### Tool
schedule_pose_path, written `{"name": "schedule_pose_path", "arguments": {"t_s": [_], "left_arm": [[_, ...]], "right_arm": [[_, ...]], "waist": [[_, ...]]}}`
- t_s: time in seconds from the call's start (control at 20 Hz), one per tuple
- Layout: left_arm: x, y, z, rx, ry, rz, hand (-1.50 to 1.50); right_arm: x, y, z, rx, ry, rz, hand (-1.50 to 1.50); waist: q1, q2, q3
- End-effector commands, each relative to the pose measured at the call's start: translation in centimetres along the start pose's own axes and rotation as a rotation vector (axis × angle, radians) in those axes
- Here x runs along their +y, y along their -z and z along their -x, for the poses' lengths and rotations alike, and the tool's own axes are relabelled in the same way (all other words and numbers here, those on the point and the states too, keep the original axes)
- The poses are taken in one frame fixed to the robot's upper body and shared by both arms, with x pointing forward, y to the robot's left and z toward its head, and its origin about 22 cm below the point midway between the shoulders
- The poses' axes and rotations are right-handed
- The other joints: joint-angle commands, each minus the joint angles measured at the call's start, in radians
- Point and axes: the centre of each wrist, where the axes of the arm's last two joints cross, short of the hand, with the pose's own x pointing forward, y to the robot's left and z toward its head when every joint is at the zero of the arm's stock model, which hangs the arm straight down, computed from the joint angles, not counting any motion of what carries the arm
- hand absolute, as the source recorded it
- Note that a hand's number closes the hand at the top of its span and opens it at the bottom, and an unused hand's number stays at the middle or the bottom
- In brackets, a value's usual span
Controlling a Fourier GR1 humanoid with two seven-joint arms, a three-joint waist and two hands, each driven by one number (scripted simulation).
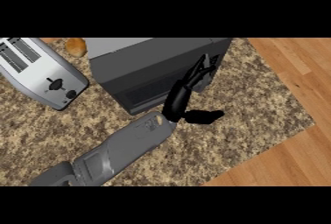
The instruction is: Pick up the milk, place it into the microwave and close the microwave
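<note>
The one hand (187,89) in view rises from a grey forearm (123,151) that enters at the bottom edge toward seven o'clock and slants up toward one o'clock. Which arm it is cannot be told. Its fingers (202,70) are stretched out straight, tips lying against the microwave's (152,65) dark front face near that face's right-hand edge; the thumb (205,116) sticks out sideways toward three o'clock over the speckled table (245,109). It holds nothing.

The microwave sits at twelve o'clock from the hand, its door appearing shut. The milk cannot be seen anywhere, so its place cannot be told.

At ten o'clock a silver toaster (39,72) lies at the left edge, just beside the microwave but apart from it. A small piece of bread (76,47) sits between them at the top.

From three to five o'clock the table is bare up to its slanting edge, with wooden floor (291,148) past it. Bare table also shows at eight o'clock, left of the forearm.
</note>
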Motion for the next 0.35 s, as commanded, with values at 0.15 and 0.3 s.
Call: {"name": "schedule_pose_path", "arguments": {"t_s": [0.15,0.3], "left_arm": [[3.9,2.4,1.9,0.154,0.225,-0.123,-1.5],[3.4,2.8,1.6,0.146,0.257,-0.119,-1.5]], "right_arm": [[-0.2,-0.1,-0.6,0.013,-0.016,0.012,-1.5],[-0.4,-0.3,-0.7,0.014,-0.017,0.032,-1.5]], "waist": [[0.038,0.005,0.001],[0.05,0.003,0.001]]}}
